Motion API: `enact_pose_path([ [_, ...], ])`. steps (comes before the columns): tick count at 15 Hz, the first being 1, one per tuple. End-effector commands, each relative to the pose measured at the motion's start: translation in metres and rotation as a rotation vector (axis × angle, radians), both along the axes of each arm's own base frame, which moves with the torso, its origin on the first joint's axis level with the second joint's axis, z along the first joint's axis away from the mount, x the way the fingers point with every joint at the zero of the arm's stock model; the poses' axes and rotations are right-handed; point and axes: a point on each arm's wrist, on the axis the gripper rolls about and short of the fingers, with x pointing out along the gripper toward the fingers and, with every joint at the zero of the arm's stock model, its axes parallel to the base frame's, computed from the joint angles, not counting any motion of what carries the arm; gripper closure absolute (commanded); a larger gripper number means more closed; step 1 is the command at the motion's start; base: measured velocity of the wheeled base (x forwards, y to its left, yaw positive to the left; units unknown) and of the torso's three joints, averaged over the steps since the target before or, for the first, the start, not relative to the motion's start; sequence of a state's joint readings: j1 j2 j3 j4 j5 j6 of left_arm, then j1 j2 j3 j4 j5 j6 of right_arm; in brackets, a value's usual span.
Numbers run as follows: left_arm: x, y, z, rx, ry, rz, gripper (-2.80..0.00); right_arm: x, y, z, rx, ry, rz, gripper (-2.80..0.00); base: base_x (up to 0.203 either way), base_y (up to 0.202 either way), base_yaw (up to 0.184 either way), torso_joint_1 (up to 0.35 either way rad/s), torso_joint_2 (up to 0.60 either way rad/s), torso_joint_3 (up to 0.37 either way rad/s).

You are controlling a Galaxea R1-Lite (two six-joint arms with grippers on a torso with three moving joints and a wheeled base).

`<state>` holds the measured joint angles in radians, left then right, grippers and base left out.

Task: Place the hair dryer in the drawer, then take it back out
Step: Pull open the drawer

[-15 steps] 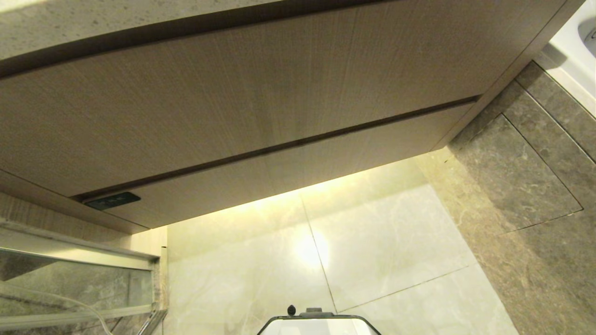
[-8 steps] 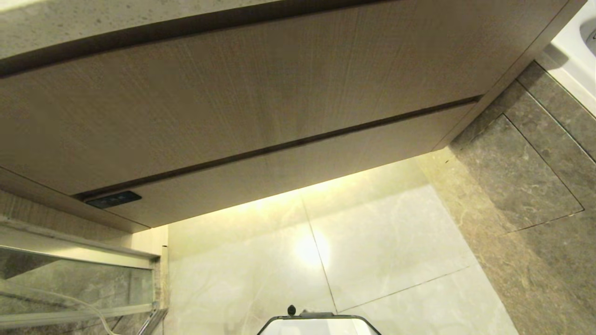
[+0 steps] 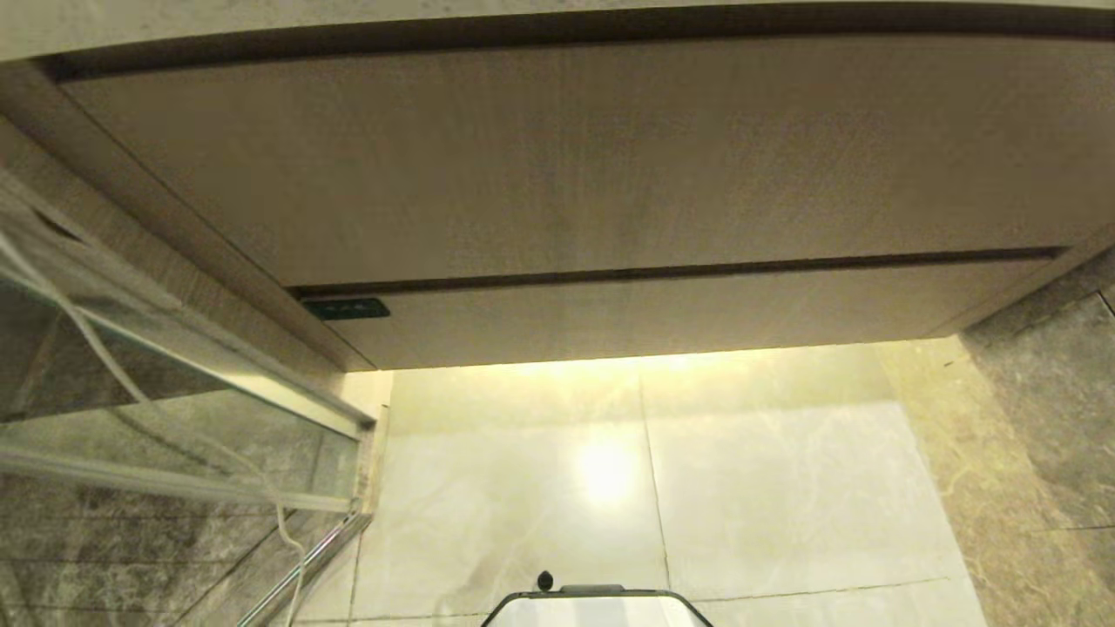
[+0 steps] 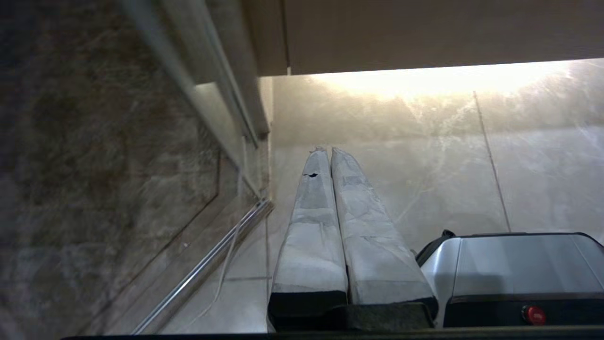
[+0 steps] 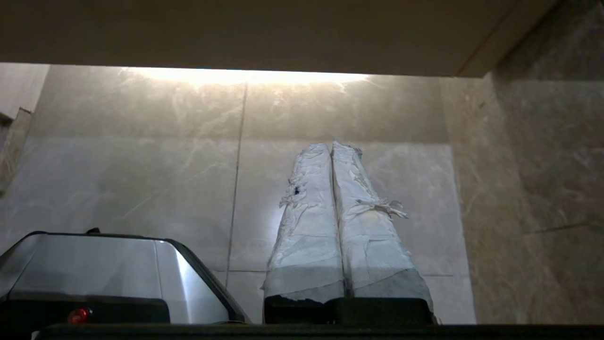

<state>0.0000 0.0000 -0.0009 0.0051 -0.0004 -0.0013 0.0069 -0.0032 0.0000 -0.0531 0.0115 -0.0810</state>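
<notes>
My left gripper (image 4: 330, 150) hangs low beside my base (image 4: 514, 257), its two cloth-wrapped fingers (image 4: 311, 222) pressed together along their whole length, holding nothing and touching nothing, tips pointing over the pale floor tiles (image 4: 424, 156). My right gripper (image 5: 331, 144) hangs the same way on the other side of the base, its frayed white fingers (image 5: 363, 222) shut flat against each other, empty, above the same glossy tiles. Just ahead of my base, a bright glow spreads on the floor under the cabinet. Off to my left stands a glass panel (image 3: 174, 383) in a metal frame, with a thin white cord (image 3: 287, 522) trailing down in front of it. Beyond the tiles the drawer (image 3: 679, 313) sits closed, the lower and shallower of the two wood-grain fronts, with a small dark label (image 3: 346, 308) at its upper left corner; the marks on the label are too small for me to read. Above it is the taller plain panel (image 3: 557, 165), and over that the edge of a pale stone countertop (image 3: 131, 22). I cannot see the hair dryer anywhere.
</notes>
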Motion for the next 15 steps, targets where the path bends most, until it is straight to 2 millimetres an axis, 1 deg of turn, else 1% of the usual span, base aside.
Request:
enact_pose_path([
  [1, 0.000, 0.000, 0.000, 0.000, -0.003, 0.000, 0.00, 0.000, 0.000, 0.000, 0.000, 0.006, 0.000, 0.00, 0.003, -0.005, 0.118, -0.002, 0.00, 0.000],
  [2, 0.000, 0.000, 0.000, 0.001, -0.001, 0.000, 0.00, 0.000, 0.000, -0.001, 0.004, 0.010, 0.000, 0.00, 0.006, -0.006, 0.090, 0.002, 0.01, 0.002],
  [11, 0.000, 0.000, 0.000, 0.000, -0.001, 0.000, 0.00, 0.000, 0.000, -0.003, 0.006, 0.029, -0.001, 0.00, 0.000, 0.000, 0.000, 0.000, 0.00, 0.000],
  [13, 0.000, 0.000, 0.000, 0.001, -0.001, 0.000, 0.00, 0.000, 0.000, -0.004, 0.018, 0.056, -0.003, 0.00, 0.000, 0.000, 0.000, 0.000, 0.00, 0.000],
  [14, 0.000, 0.000, 0.000, 0.000, -0.002, 0.000, 0.00, -0.002, 0.000, 0.002, 0.031, 0.042, 0.006, 0.00, 0.000, 0.000, 0.000, 0.000, 0.00, 0.000],
  [15, 0.000, 0.000, 0.000, 0.000, -0.002, 0.000, 0.00, -0.006, 0.000, 0.018, 0.034, 0.003, 0.016, 0.00, 0.000, 0.000, 0.000, 0.000, 0.00, 0.000],
])
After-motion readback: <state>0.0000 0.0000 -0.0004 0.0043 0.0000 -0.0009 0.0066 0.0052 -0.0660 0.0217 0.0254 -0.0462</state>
